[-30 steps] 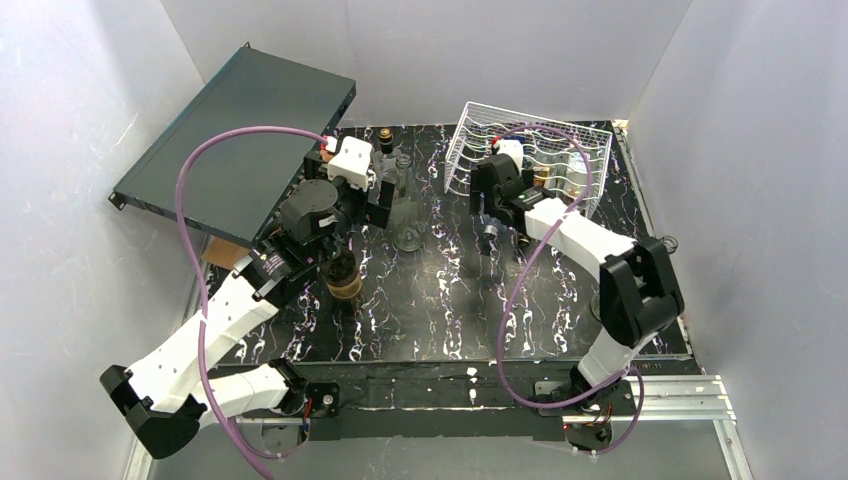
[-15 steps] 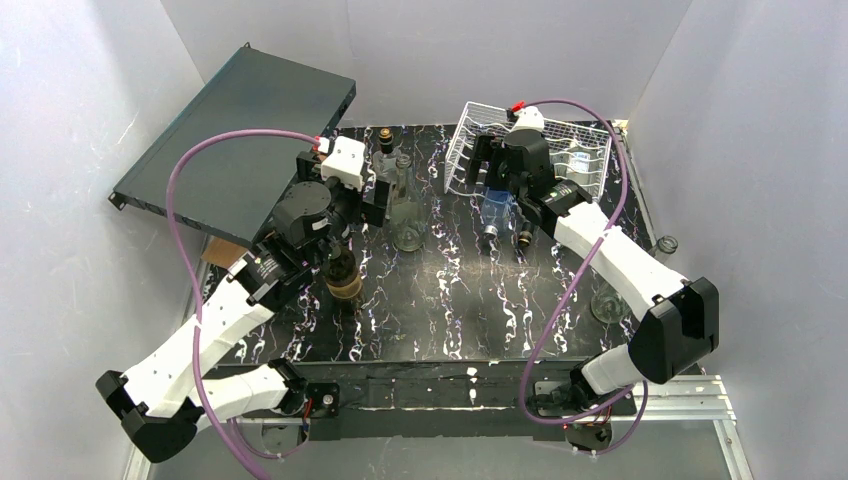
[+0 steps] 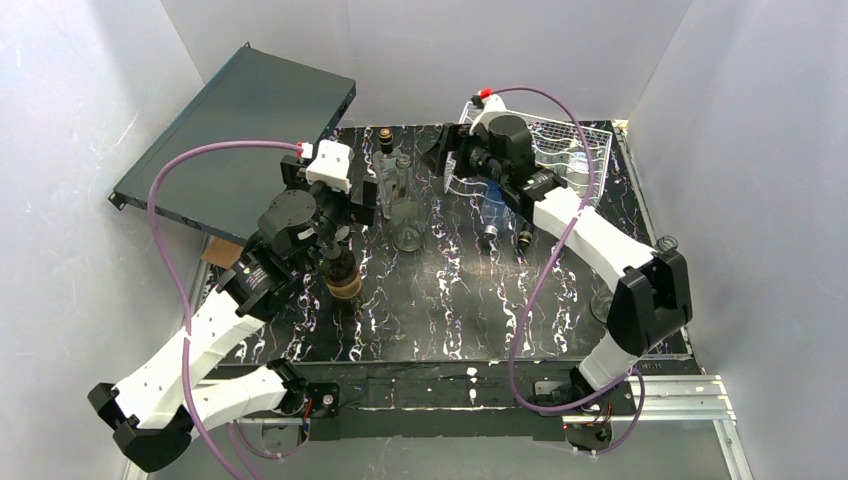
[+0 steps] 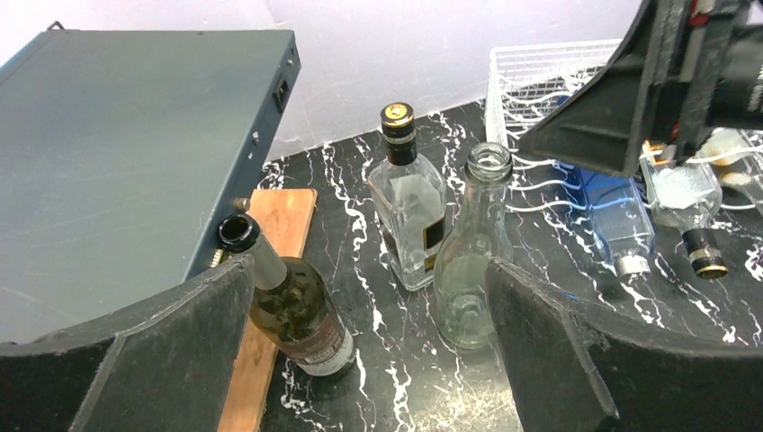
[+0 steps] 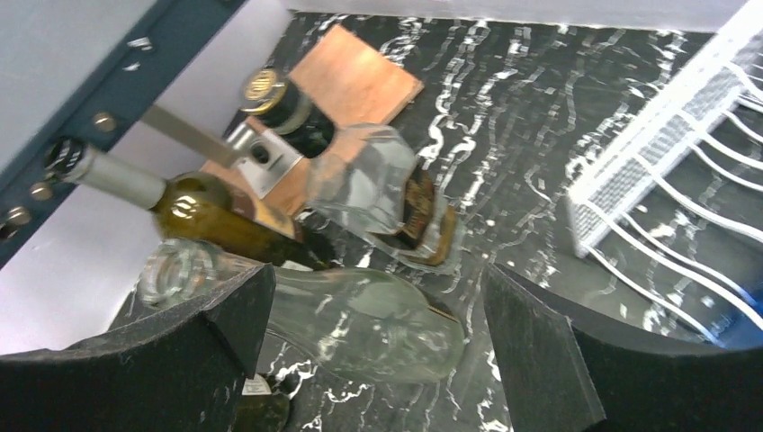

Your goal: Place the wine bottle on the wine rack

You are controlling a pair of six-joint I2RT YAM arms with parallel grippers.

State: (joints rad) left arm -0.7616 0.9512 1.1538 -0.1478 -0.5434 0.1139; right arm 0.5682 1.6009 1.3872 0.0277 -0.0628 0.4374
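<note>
The wine bottle [image 3: 342, 276] is dark olive glass with a brown and white label and stands open-necked on the black marble table, beside a wooden board [image 4: 270, 270]. It also shows in both wrist views [image 4: 292, 310] [image 5: 216, 216]. My left gripper [image 3: 352, 212] hangs open just behind and above it, with nothing between the fingers [image 4: 369, 360]. The white wire wine rack [image 3: 575, 150] sits at the back right. My right gripper [image 3: 450, 165] is open at the rack's left edge and faces a clear empty bottle [image 5: 360, 319]; it holds nothing.
A clear bottle [image 3: 405, 215] and a square gold-capped bottle [image 3: 386, 150] stand behind the wine bottle. A blue bottle [image 3: 490, 215] and another bottle [image 3: 522, 235] lie at the rack's front. A dark-teal case [image 3: 230, 140] leans at the back left. Clear glassware [image 3: 605, 303] stands at the right edge.
My right arm has swung left from over the rack to its left edge, toward the standing bottles. My left gripper has drawn back a little to the left. Both stay open.
</note>
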